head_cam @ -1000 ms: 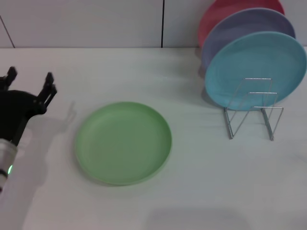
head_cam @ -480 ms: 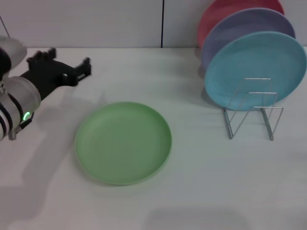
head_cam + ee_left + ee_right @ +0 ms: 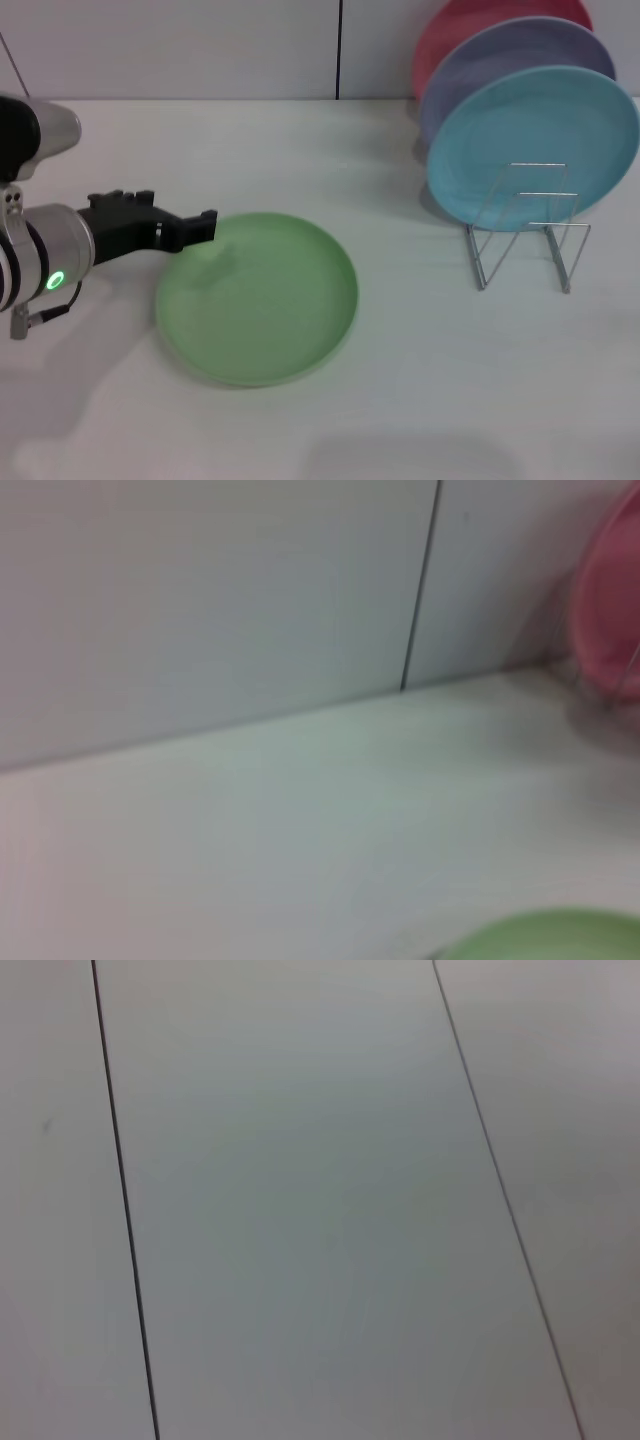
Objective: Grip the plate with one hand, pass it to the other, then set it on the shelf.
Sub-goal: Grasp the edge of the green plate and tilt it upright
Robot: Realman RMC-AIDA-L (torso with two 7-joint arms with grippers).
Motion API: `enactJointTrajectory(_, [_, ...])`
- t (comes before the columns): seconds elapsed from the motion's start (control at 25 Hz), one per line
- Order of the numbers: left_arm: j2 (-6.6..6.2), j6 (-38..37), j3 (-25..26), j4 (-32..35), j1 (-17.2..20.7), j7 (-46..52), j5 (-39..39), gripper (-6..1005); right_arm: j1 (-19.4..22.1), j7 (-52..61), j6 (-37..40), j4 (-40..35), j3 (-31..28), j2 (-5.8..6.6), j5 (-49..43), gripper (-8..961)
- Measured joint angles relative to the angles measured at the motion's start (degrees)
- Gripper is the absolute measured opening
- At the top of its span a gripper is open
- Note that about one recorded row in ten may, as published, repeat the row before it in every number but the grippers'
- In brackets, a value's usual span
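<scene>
The light green plate (image 3: pixel 258 298) lies flat on the white table in the head view, left of the middle. Its rim also shows in the left wrist view (image 3: pixel 550 938). My left gripper (image 3: pixel 170 212), black on a silver-white arm with black bands and a green light, points right with its fingers apart. One fingertip (image 3: pixel 206 224) reaches over the plate's far-left rim and holds nothing. The silver wire shelf (image 3: pixel 525 235) stands at the right. My right gripper is out of view; its wrist view shows only wall panels.
The shelf holds a sky-blue plate (image 3: pixel 535 140), a lavender plate (image 3: pixel 500 60) and a red plate (image 3: pixel 470 25) upright, one behind the other. The red plate also shows in the left wrist view (image 3: pixel 610 610). A grey panelled wall (image 3: pixel 200 45) closes the back.
My left arm has swung from the table's left edge up and round, then down and right. Its gripper now reaches the green plate's far-left rim. The plate has not moved.
</scene>
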State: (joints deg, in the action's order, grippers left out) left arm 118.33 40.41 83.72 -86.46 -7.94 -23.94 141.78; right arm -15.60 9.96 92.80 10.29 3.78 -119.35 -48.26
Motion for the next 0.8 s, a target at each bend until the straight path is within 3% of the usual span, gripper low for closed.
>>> enactJointTrajectory(0.4, [0.01, 7.32, -0.34, 2.49, -2.10, 7.59, 7.93, 855, -0.22, -0.01, -0.53, -0.10, 0.00, 0.00, -0.08, 700])
enactJointTrajectory(0.8, [0.14, 9.71, -0.79, 2.54, -2.56, 8.18, 8.47, 854, -0.21, -0.03, -0.55, -0.10, 0.00, 0.00, -0.08, 700])
